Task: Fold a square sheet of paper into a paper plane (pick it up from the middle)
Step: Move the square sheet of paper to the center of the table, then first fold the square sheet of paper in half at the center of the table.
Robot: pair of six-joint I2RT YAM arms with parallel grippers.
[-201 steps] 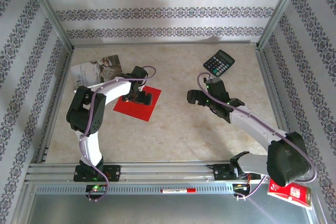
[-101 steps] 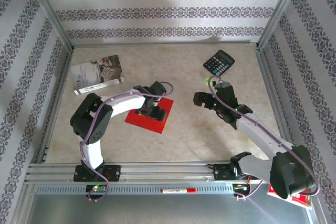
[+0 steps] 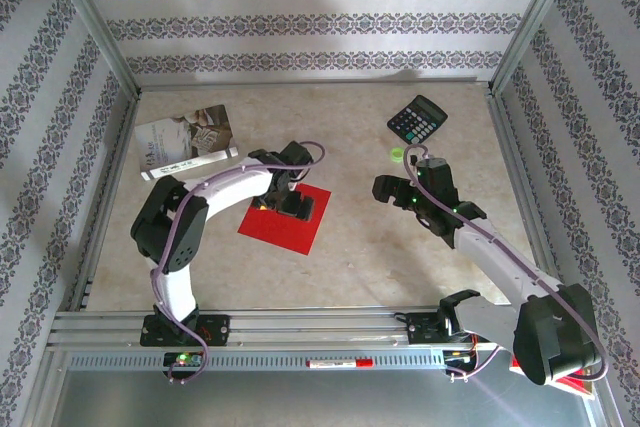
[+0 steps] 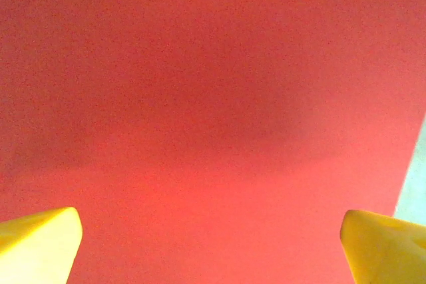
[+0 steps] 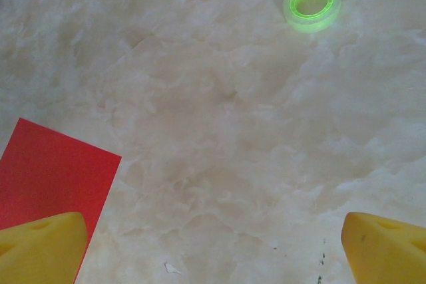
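The square sheet of paper (image 3: 283,227) is bright red and lies flat and unfolded on the table, left of centre. My left gripper (image 3: 291,206) stands open right over its middle. In the left wrist view the red sheet (image 4: 213,98) spans almost the whole frame, and the left gripper (image 4: 212,251) has its yellow fingertips (image 4: 36,244) wide apart with nothing between them. My right gripper (image 3: 392,190) hovers open to the right of the sheet. In the right wrist view the right gripper (image 5: 213,251) is over bare table, with a corner of the sheet (image 5: 46,171) at the lower left. The paper plane is out of view.
A black calculator (image 3: 417,120) lies at the back right, with a small green ring (image 3: 396,154) just in front of it, the ring (image 5: 312,4) lying ahead of my right gripper. A grey-white booklet (image 3: 185,142) lies at the back left. A glossy red packet (image 3: 560,372) sits off the table at the near right.
My left gripper has moved to the right and the red sheet has slid that way under it. The right arm has shifted slightly right and away from the sheet.
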